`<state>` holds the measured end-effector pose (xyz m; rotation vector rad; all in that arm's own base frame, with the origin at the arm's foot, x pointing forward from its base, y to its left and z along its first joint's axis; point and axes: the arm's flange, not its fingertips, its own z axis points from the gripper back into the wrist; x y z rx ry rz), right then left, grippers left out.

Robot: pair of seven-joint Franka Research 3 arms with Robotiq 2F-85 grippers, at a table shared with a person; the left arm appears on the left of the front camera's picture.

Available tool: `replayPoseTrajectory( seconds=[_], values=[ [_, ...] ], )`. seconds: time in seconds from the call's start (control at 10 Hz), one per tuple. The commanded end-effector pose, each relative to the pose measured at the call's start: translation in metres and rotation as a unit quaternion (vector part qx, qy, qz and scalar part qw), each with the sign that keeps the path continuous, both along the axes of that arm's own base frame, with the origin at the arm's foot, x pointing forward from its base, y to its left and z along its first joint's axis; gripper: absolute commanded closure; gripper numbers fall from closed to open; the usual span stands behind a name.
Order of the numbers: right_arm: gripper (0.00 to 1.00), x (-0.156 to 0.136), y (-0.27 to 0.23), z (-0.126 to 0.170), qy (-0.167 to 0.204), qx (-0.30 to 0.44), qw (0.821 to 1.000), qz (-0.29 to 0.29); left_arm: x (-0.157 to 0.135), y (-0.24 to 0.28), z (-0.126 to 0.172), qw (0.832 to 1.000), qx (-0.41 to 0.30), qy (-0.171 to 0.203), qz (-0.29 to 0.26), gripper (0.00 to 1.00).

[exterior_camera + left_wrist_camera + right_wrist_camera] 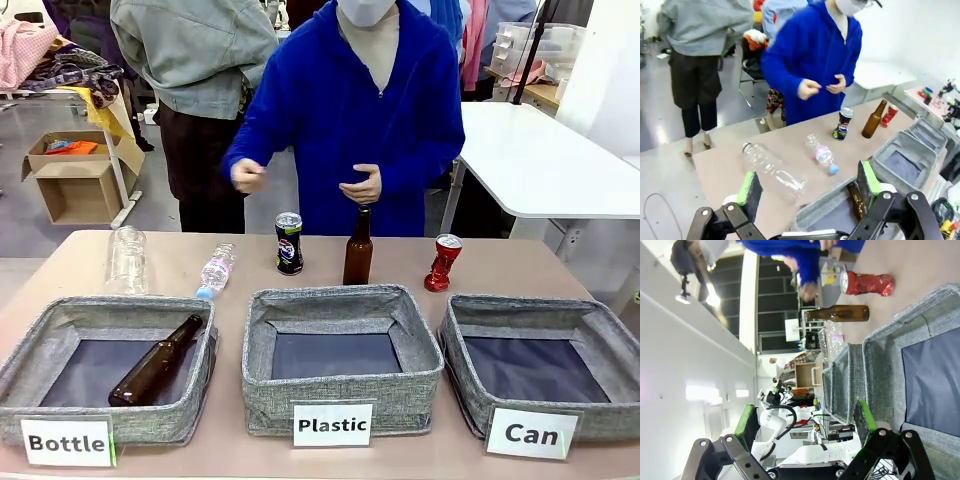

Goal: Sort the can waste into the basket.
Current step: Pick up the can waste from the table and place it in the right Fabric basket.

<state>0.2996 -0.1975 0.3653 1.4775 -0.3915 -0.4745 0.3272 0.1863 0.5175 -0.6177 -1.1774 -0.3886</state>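
Observation:
A black can with a blue-white logo stands upright on the table behind the middle basket; the left wrist view shows the black can too. The red can with a pinched waist stands further right, and it lies sideways in the picture as the red can in the right wrist view. The grey basket labelled "Can" sits at the front right with nothing in it. My left gripper is open, high above the table's left end. My right gripper is open beside the Can basket.
A "Plastic" basket sits in the middle. The "Bottle" basket at left holds a brown bottle. Another brown bottle stands upright; two clear plastic bottles rest on the table. A person in blue stands at the far side.

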Motion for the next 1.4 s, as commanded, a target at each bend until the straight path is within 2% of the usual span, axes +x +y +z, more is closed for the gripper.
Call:
replayPoseTrajectory(
  seconds=[0.0, 0.2, 0.3, 0.4, 0.5, 0.6, 0.9, 1.1, 1.3],
  values=[
    [0.00, 0.001, 0.000, 0.002, -0.009, 0.004, 1.000, -0.002, 0.065, -0.046, 0.015, 0.999, 0.022, 0.037, -0.020, 0.00],
    [0.00, 0.001, 0.000, 0.002, -0.009, 0.004, 1.000, -0.002, 0.144, -0.120, 0.005, 0.993, 0.041, 0.101, -0.055, 0.00],
    [0.00, 0.001, 0.000, 0.002, -0.009, 0.004, 1.000, -0.002, 0.183, -0.164, -0.011, 0.985, 0.051, 0.137, -0.088, 0.00],
    [0.00, 0.001, 0.000, 0.002, -0.009, 0.004, 1.000, -0.002, 0.224, -0.217, -0.028, 0.979, 0.070, 0.157, -0.111, 0.00],
    [0.00, 0.001, 0.000, 0.002, -0.009, 0.004, 1.000, -0.002, 0.252, -0.259, -0.044, 0.979, 0.091, 0.153, -0.104, 0.00],
    [0.00, 0.001, 0.000, 0.002, -0.009, 0.004, 1.000, -0.002, 0.275, -0.294, -0.061, 0.975, 0.105, 0.147, -0.129, 0.00],
    [0.00, 0.001, 0.000, 0.002, -0.009, 0.004, 1.000, -0.002, 0.316, -0.361, -0.121, 0.965, 0.142, 0.086, -0.203, 0.00],
    [0.00, 0.001, 0.000, 0.002, -0.009, 0.004, 1.000, -0.002, 0.324, -0.372, -0.152, 0.945, 0.141, 0.066, -0.288, 0.00],
    [0.00, 0.001, 0.000, 0.002, -0.009, 0.004, 1.000, -0.002, 0.324, -0.361, -0.173, 0.917, 0.145, 0.059, -0.367, 0.00]
  ],
)
